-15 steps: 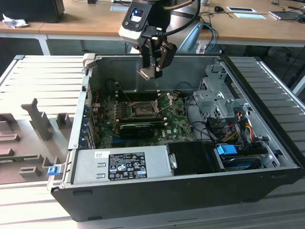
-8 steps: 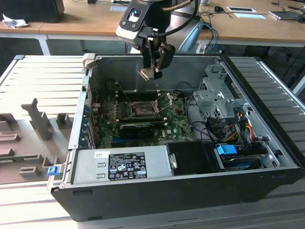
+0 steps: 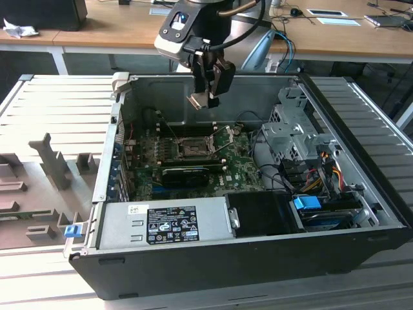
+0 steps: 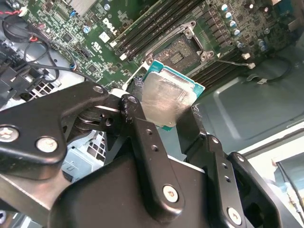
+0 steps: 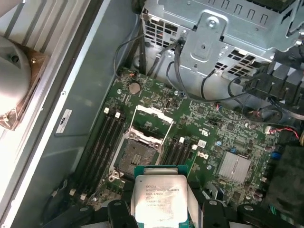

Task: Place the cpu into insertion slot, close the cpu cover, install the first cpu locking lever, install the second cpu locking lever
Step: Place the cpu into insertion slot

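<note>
Gripper [image 3: 208, 95] clamped on cpu [image 5: 159, 197], fingers pinching two opposite edges, metal face outward. Insertion slot [image 5: 137, 156] bare, lies below fingertips and slightly ahead, well apart. Cpu cover [image 5: 153, 118] hinged up on slot's far side from gripper.

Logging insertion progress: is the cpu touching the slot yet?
Apart. In the exterior view the gripper holds the cpu high over the open case, with clear air down to the slot.
</note>
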`<state>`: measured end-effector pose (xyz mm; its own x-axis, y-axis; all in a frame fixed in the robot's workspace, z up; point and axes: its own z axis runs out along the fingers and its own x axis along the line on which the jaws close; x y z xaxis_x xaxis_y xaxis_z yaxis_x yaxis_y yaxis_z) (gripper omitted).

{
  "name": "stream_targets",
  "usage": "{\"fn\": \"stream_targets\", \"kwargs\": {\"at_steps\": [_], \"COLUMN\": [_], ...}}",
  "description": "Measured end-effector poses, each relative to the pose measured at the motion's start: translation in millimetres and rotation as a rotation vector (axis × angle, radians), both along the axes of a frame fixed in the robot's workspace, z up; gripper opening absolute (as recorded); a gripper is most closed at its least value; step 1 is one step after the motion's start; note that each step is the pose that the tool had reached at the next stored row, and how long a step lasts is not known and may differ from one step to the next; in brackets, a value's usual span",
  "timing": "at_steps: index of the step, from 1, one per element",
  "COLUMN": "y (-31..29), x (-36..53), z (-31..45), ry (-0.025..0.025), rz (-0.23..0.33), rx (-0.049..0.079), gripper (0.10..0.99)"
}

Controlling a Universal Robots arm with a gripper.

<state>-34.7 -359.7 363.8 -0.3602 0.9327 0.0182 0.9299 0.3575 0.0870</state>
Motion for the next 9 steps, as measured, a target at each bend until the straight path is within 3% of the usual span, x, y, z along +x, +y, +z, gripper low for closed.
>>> {"fn": "stream_targets", "kwargs": {"at_steps": [9], "y": [0.0], "x": [0.0], "z": [-3.0], "ry": [0.0001], "rz": [-0.109], "rx": [0.000], "gripper": [0.529]}}
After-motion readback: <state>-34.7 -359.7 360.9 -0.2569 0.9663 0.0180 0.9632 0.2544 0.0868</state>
